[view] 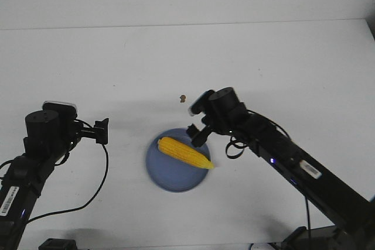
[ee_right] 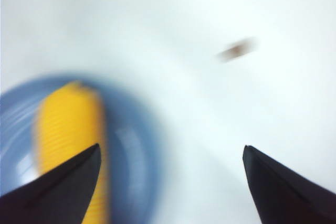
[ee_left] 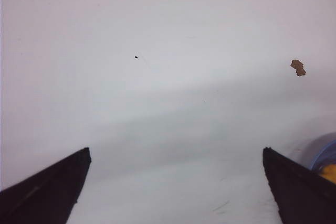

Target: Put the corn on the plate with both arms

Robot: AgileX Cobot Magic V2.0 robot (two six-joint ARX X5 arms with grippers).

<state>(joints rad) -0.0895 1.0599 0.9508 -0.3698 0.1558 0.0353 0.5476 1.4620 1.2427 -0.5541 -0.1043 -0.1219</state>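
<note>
Already the corn [view: 185, 152] lay diagonally across the plate [view: 167, 177], pointed tip poking past the rim on our right side. Our right hand [view: 198, 135] hung above the plate's back-right rim, to the side of the cob, w/ fingers [ee_right: 58, 192] spread wide, gripping nothing; that wrist pic was blurred. Our left hand [view: 102, 131] sat well apart from the plate, over bare white counter [view: 263, 62], also spread & empty. Small brown crumb [view: 182, 97] lay just beyond the plate.
</note>
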